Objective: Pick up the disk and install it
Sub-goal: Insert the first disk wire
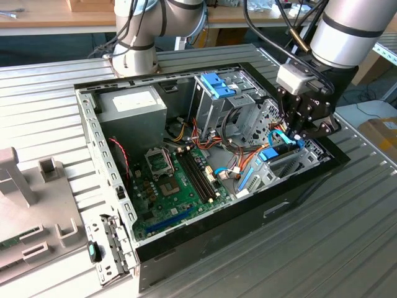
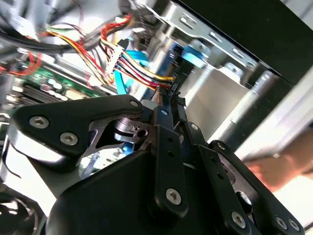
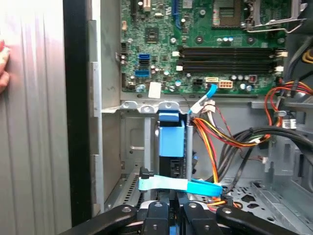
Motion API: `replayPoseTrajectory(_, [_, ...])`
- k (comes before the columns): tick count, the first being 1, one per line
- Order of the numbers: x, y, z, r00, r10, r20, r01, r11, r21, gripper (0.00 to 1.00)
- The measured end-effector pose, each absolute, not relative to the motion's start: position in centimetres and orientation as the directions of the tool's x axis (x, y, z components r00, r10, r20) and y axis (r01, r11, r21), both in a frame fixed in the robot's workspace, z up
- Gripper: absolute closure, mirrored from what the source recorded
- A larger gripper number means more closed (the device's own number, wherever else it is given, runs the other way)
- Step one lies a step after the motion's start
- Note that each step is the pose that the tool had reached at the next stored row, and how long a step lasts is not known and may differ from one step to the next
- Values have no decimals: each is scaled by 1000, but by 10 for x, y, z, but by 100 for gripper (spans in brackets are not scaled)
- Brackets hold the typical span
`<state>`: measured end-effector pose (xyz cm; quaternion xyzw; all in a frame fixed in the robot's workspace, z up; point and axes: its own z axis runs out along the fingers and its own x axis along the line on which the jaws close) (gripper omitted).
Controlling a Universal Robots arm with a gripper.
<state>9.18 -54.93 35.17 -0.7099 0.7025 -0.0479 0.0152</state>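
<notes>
The arm had its pincer (image 1: 302, 133) lowered into the open computer case (image 1: 155, 261), at the corner of the case toward the exterior view's right. The case lay on its side on the ribbed metal counter (image 1: 322, 248), with the green motherboard (image 1: 177, 186) exposed in the middle and the grey power-supply box (image 1: 133, 107) toward the far corner on the exterior view's left. An upright metal drive cage (image 1: 217, 99) with blue tabs stood just beside the pincer, toward the exterior view's left of it.

The disk (image 3: 171, 147) sat edge-up in the bay at that corner, showing in the first wrist view as a narrow dark body capped by its light-blue rail frame. It lay directly ahead of the pincer's black links (image 3: 166, 215), close to them, between the grey bay walls. Whether the fingertips touched or pinched the disk could not be told, but the pincer was nearly closed. A flat light-blue cable (image 3: 178, 184) crossed just in front of the links, between them and the disk's blue frame. A bundle of red, yellow and orange wires (image 3: 220, 139) ran beside the disk. In the second wrist view the pincer's black linkage (image 2: 166, 147) pointed toward a dark connector on the wire bundle (image 2: 134, 63), with blue plastic just beyond it.

Fingers of a person's hand (image 3: 3, 66) rested on the counter outside the case wall.
</notes>
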Motion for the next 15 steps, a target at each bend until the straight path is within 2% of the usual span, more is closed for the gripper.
replayPoseTrajectory(1, [92,-549,352,8,-999,34,-996,-11,-89,82])
replayPoseTrajectory(4, [92,-549,352,8,-1000,28,-996,-11,-89,82])
replayPoseTrajectory(9, [92,-549,352,8,-1000,29,-996,-10,-89,82])
replayPoseTrajectory(15, [92,-549,352,-3,-999,47,-996,-1,-90,82])
